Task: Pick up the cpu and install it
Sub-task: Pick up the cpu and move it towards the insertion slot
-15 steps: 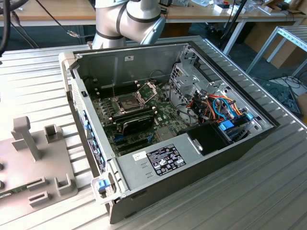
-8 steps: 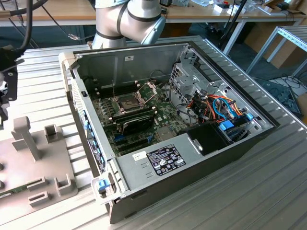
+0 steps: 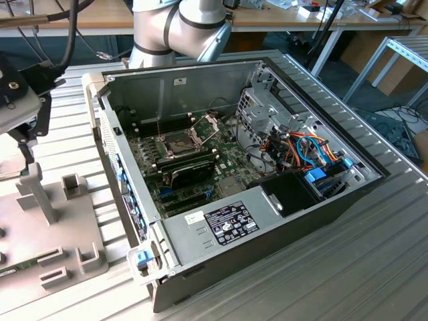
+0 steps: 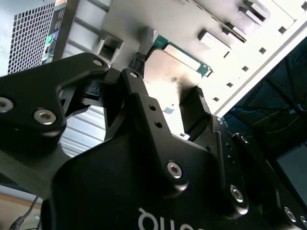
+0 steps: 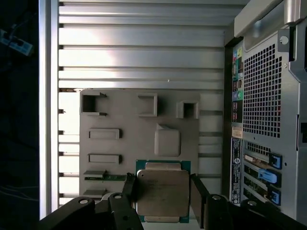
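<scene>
- Cpu (image 5: 162, 194) is over a grey plate (image 5: 124, 120), its dull metal top facing the first wrist camera and a green rim showing round it.
- End effector (image 5: 162, 178) straddles the cpu, with one black part close against each of two opposite sides. It pinches the chip.
- In the second wrist view the end effector (image 4: 168, 75) shows from behind its black body, with the green edge of the cpu (image 4: 184, 53) just past its tips.
- The plate carries raised blocks and shallow pockets. It lies on a slatted metal surface (image 5: 139, 33), just beside the perforated back panel of a case (image 5: 268, 86).
- In the exterior view the plate (image 3: 60, 234) is at the lower left of the frame and the open case (image 3: 267, 200) fills the middle, lying on the surface (image 3: 334, 281).
- Inside the case the motherboard (image 3: 194, 170) lies flat. Its socket (image 3: 179, 144) is uncovered, and the metal frame (image 3: 207, 124) is swung up at the socket's far side.
- The arm (image 3: 180, 27) stands behind the case at the top of the exterior view.
- Orange and blue cables (image 3: 301, 150) are bundled toward the exterior view's right inside the case.
</scene>
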### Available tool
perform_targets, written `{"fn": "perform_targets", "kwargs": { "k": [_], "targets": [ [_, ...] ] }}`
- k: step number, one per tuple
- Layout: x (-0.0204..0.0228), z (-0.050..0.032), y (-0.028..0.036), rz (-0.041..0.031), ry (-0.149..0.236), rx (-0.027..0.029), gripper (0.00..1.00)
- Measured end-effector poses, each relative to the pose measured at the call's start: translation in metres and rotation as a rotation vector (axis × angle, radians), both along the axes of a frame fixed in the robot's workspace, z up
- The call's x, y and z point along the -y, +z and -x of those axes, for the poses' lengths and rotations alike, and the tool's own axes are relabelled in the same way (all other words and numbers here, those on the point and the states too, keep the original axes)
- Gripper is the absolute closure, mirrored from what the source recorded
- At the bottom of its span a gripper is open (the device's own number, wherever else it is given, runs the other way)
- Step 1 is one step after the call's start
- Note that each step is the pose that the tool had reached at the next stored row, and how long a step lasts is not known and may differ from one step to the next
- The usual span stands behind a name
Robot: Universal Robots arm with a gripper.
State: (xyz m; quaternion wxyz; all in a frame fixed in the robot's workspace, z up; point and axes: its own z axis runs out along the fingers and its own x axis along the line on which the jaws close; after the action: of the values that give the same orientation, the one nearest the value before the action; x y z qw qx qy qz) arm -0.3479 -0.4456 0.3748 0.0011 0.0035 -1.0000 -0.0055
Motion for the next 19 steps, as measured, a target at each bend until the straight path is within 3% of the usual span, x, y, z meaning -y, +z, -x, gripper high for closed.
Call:
{"fn": "perform_targets", "kwargs": {
  "k": [7, 13, 19],
  "targets": [
    [0.0, -0.0171, 0.0, 0.0, 0.0, 0.0001, 0.45],
    [0.0, -0.0384, 0.0, 0.0, 0.0, 0.0, 0.45],
    [0.0, -0.054, 0.0, 0.0, 0.0, 0.0001, 0.45]
  ]
}}
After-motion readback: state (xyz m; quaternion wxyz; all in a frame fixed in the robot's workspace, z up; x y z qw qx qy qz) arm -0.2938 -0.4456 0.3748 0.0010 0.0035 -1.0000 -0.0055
